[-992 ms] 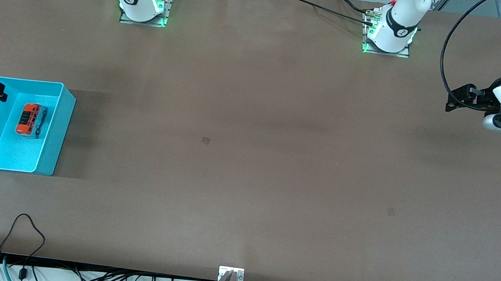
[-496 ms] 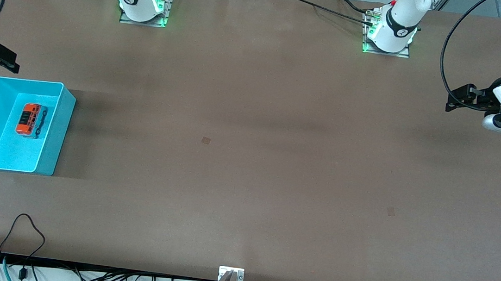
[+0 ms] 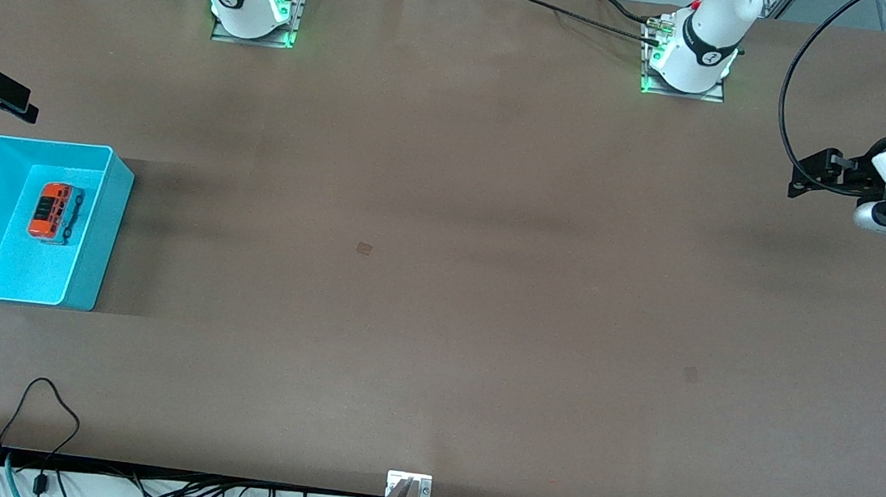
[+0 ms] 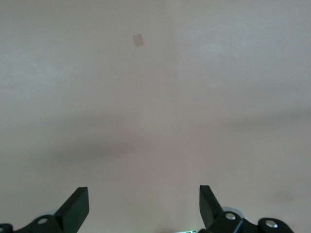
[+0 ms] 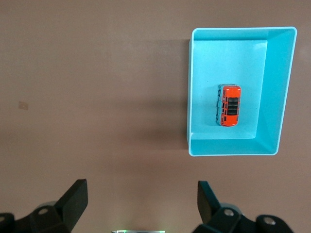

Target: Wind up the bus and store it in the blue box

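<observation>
The small orange bus [image 3: 53,212] lies on the speckled floor of the blue box [image 3: 105,238], which stands near the right arm's end of the table. My right gripper [image 3: 23,104] is open and empty, up in the air over bare table just beside the box's rim that faces the robots' bases. The right wrist view shows the bus [image 5: 229,105] inside the box [image 5: 277,87], well clear of the open right gripper [image 5: 142,191]. My left gripper [image 3: 800,177] waits over the left arm's end of the table. It is open and empty [image 4: 144,196].
Two small square marks sit on the brown tabletop, one mid-table [image 3: 364,248] and one toward the left arm's end [image 3: 691,374]. The arm bases [image 3: 252,10] stand at the back edge. Cables [image 3: 40,404] lie along the edge nearest the front camera.
My right gripper has moved off the box's rim toward the robots' bases and now hangs over bare table. The bus, the box and the left arm have not moved.
</observation>
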You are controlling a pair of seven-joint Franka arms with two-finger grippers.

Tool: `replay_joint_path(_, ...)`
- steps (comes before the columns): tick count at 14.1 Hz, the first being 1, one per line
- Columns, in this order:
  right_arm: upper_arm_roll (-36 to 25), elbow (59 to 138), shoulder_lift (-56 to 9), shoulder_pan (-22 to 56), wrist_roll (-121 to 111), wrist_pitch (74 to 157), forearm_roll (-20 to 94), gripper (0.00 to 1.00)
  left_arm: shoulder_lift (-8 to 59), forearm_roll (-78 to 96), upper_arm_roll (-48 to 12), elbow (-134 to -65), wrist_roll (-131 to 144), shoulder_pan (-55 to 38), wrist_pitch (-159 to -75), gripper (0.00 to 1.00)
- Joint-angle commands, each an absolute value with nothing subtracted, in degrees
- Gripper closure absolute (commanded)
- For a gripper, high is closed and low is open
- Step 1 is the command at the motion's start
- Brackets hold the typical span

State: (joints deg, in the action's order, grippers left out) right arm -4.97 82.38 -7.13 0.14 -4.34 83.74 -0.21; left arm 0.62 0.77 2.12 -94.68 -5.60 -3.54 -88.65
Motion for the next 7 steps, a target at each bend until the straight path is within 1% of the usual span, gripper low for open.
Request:
replay_joint_path(1,-4.66,81.83,-7.21,-0.18,-3.25,82.88,0.70,0.00,0.53,0.79,2.29,-94.04,-5.10,-3.78,-88.42,0.00)
replay_joint_path(7,-4.66,82.00,-7.21,-0.09,-3.16,82.62,0.70,0.00,0.53,0.79,2.29,-93.96,-5.10,-3.78,-88.42,0.00)
